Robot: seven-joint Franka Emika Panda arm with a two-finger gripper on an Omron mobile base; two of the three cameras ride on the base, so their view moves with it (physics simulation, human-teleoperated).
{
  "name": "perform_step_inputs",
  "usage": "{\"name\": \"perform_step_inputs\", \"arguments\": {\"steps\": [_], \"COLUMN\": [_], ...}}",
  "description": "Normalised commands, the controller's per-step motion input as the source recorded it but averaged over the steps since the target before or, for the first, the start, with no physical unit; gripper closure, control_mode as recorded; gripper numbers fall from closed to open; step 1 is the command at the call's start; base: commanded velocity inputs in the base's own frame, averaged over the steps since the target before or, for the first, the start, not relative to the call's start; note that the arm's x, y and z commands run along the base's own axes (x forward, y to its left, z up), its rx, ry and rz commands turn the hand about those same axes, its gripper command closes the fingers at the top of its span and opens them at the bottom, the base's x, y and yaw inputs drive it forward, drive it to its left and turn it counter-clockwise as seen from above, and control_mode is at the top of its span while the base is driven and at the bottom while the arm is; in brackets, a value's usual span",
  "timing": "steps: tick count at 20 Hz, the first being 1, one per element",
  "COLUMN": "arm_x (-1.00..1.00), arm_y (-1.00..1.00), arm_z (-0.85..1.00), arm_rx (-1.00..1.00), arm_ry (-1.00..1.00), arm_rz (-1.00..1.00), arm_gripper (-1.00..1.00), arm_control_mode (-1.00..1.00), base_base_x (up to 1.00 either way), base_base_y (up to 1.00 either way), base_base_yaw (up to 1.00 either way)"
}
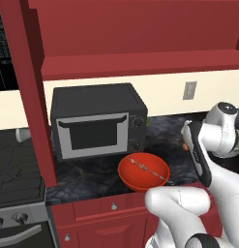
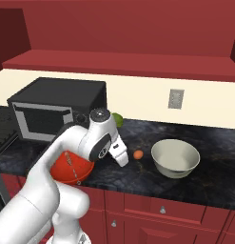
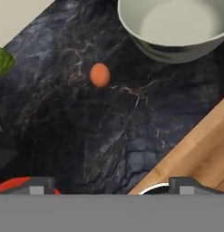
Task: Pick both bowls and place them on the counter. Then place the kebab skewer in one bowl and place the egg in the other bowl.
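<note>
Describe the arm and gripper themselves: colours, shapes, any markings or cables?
The arm has glossy white rounded shells with dark bands at the joints and a grey round cap on one joint. The gripper ends in two small dark grey blocky fingertips. I see no cables or markings.

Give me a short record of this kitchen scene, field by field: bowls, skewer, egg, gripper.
red bowl: glossy red round bowl on the dark marbled stone counter, in front of the black toaster oven
skewer: thin metal kebab skewer lying in the red bowl
cream bowl: pale cream-grey round bowl, empty
egg: small orange-brown egg on the counter beside the cream bowl
gripper: gripper open, holding nothing
</note>
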Motion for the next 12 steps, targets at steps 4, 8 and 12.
{"name": "perform_step_inputs", "arguments": {"steps": [4, 8, 12], "arm_x": [0.5, 0.45, 0.4], "arm_y": [-0.25, -0.08, -0.19], "arm_z": [-0.07, -0.21, -0.27], "arm_rx": [0.0, 0.0, 0.01], "arm_ry": [0.06, 0.09, 0.06], "arm_rz": [-0.18, -0.16, -0.1], "arm_gripper": [-1.0, -1.0, -1.0], "arm_control_mode": [-1.0, -1.0, -1.0], "base_base_x": [0.0, 0.0, 0.0], "base_base_y": [0.0, 0.0, 0.0], "base_base_yaw": [0.0, 0.0, 0.0]}}
